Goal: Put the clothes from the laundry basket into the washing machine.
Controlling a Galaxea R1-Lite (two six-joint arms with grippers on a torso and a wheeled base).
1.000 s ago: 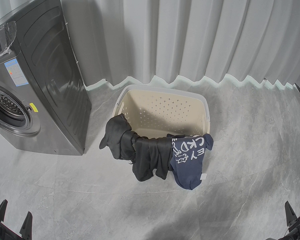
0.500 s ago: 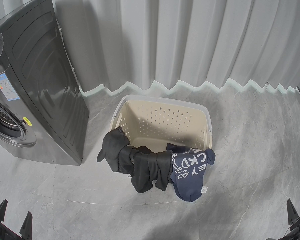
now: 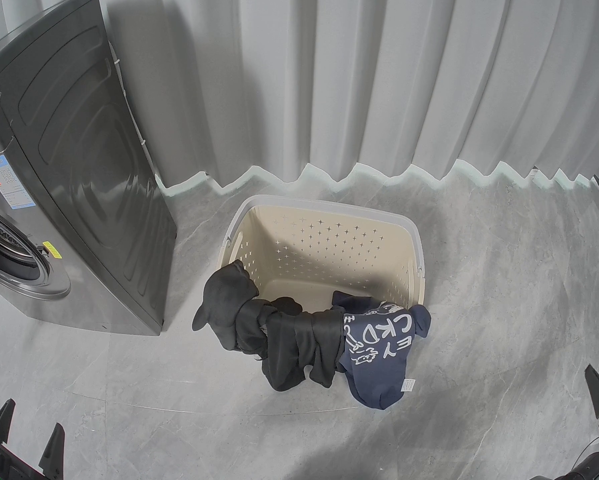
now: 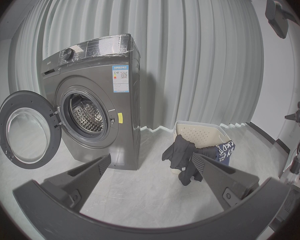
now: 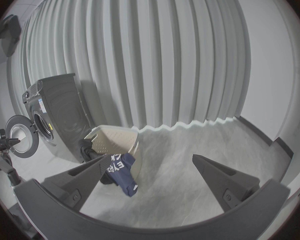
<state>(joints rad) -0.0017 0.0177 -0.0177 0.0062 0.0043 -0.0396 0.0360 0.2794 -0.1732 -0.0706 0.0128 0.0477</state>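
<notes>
The laundry basket (image 3: pixel 326 203) is sitting on the grey floor (image 3: pixel 513 288) in the middle of the head view, in front of the pale curtain (image 3: pixel 379 68). Its cream, perforated walls are showing inside. Clothes are hanging over its near rim. A black garment (image 3: pixel 286 341) is draping across the lower left of the basket, with one end drooping outside the left corner. A navy T-shirt (image 3: pixel 379 358) with white lettering is hanging at the lower right, touching the black garment.

The washing machine (image 3: pixel 79 168) is standing at the left edge of the frame, with a strip of floor between it and the basket. Its round door (image 4: pixel 28 129) is standing swung open, and the steel drum (image 4: pixel 86 115) is showing behind it.

The left pincer (image 3: pixel 27 427) is hovering in the lower left corner of the head view, its fingers spread wide and gripping nothing. The right pincer (image 5: pixel 151 158) is sitting at the lower right edge, likewise spread wide and gripping nothing.
</notes>
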